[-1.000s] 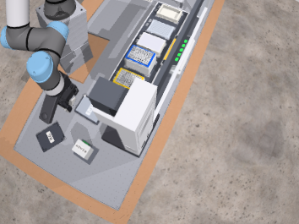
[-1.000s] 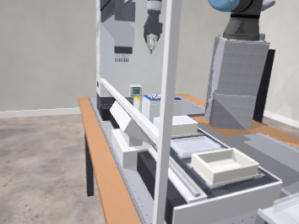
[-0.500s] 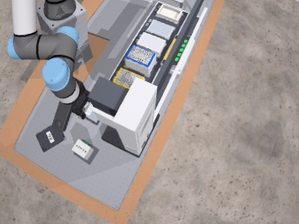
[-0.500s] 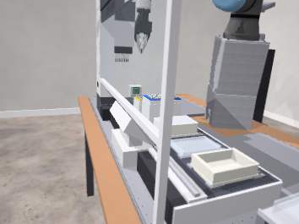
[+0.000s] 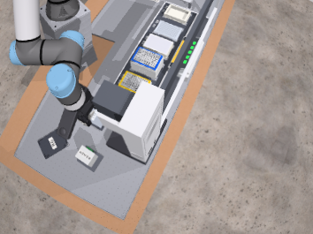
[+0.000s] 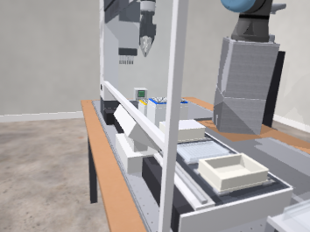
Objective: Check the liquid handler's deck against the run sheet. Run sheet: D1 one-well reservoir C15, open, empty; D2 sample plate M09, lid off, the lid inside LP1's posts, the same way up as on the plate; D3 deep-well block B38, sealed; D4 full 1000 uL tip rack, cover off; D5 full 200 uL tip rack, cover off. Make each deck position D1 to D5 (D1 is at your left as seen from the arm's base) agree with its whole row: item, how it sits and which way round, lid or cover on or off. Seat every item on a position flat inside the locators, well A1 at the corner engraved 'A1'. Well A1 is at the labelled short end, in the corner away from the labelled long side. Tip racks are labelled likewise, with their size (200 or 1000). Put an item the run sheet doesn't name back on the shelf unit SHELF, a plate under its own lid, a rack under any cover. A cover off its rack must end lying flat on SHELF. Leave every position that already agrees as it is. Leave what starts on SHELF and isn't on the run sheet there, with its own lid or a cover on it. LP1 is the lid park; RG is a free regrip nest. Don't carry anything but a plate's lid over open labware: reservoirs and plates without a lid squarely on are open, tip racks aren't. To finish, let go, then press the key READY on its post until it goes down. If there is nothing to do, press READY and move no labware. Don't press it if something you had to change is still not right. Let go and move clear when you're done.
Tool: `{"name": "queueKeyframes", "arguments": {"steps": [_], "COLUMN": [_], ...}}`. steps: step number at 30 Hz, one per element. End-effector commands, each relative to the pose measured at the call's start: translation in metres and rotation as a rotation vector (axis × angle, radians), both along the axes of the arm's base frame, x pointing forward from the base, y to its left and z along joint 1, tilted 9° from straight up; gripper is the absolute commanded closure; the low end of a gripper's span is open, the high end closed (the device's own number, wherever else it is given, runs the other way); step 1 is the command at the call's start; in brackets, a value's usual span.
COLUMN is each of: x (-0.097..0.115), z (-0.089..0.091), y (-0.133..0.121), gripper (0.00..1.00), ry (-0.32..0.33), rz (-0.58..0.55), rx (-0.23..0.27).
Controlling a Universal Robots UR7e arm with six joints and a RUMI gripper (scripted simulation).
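Observation:
The deck row runs from the far end to the near end: a cream open reservoir (image 5: 178,13), a clear well plate (image 5: 168,29), a white sealed block (image 5: 159,45), a blue-framed tip rack (image 5: 147,60) and a yellow-framed tip rack (image 5: 133,81). The reservoir (image 6: 232,171), plate (image 6: 202,151) and block (image 6: 183,129) also show in the exterior view. The READY post (image 5: 87,156) with its green key (image 6: 141,94) stands on the front mat. My gripper (image 5: 59,135) is shut and empty. It points down, high above the table (image 6: 145,49), over the edge of a dark square pad (image 5: 52,143).
The liquid handler's white and dark head (image 5: 133,113) overhangs the near end of the deck. A white gantry post (image 6: 172,106) hides part of the deck in the exterior view. The arm's grey pedestal (image 6: 247,88) stands behind the deck. A clear lid (image 6: 293,215) shows at the lower right.

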State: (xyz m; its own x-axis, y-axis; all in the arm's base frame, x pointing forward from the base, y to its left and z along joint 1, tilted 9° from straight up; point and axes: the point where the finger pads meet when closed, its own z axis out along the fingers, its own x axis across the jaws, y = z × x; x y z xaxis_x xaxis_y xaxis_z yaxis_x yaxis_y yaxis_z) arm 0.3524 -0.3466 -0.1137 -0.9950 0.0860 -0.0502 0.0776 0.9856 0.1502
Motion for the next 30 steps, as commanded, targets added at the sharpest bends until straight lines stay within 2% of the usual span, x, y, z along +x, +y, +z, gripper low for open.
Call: {"name": "queueKeyframes", "arguments": {"steps": [1,30], "x": [0.000,0.003], "z": [-0.013,-0.053], "y": [0.004,0.010], "gripper": [1.00,1.00], "ry": [0.002,0.001], "rz": [0.000,0.000], "rx": [0.003,0.003]}}
